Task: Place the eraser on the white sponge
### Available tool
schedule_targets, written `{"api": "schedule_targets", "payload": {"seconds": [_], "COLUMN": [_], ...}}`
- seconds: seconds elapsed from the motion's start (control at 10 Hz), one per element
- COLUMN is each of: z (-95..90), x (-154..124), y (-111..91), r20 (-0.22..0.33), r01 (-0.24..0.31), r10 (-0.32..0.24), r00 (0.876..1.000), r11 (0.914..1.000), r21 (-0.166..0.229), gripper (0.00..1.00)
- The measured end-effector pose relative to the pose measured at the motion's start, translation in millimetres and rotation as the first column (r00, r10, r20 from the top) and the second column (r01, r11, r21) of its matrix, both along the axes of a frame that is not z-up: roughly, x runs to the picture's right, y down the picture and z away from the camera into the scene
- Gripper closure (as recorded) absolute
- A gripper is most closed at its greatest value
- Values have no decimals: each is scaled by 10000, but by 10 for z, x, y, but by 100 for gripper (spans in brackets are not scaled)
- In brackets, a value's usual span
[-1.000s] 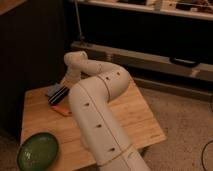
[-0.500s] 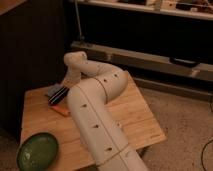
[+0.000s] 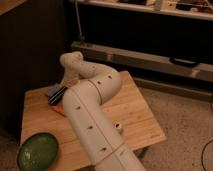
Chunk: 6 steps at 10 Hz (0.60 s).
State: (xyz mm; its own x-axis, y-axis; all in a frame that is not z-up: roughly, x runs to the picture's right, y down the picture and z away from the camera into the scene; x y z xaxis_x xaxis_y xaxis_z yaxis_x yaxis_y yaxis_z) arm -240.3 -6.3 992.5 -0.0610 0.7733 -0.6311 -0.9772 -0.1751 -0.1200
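The arm (image 3: 92,107) was found stretched across the wooden table (image 3: 135,112) and bent down at its wrist over the far left corner. The gripper was hidden behind that wrist, low and close to the eraser (image 3: 58,95). Its jaws were taken to be wide apart. Whether anything lay between them could not be seen.

The eraser was observed lying flat on the table, just beside a flat orange piece (image 3: 59,108). A bluish-grey patch touching its far left side was judged to be the white sponge (image 3: 50,90). Whether the two overlapped could not be determined. A green bowl (image 3: 38,151) stood well apart, at the near left corner.

The step in hand was judged to be the approach for the pick, with no lift made yet. For the next move, the jaws would have to be lowered astride the eraser's narrow sides and closed. The orange piece and the sponge should not be caught in that closing.
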Motion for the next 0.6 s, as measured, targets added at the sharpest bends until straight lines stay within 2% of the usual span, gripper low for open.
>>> {"api": "schedule_targets", "payload": {"seconds": [0.6], "z": [-2], "x": [-53], "y": [74], "r20": [-330], "r01": [424], "r10": [-427], "r00": [9985], "r11": [9991], "r21": [-96], "gripper": [20]}}
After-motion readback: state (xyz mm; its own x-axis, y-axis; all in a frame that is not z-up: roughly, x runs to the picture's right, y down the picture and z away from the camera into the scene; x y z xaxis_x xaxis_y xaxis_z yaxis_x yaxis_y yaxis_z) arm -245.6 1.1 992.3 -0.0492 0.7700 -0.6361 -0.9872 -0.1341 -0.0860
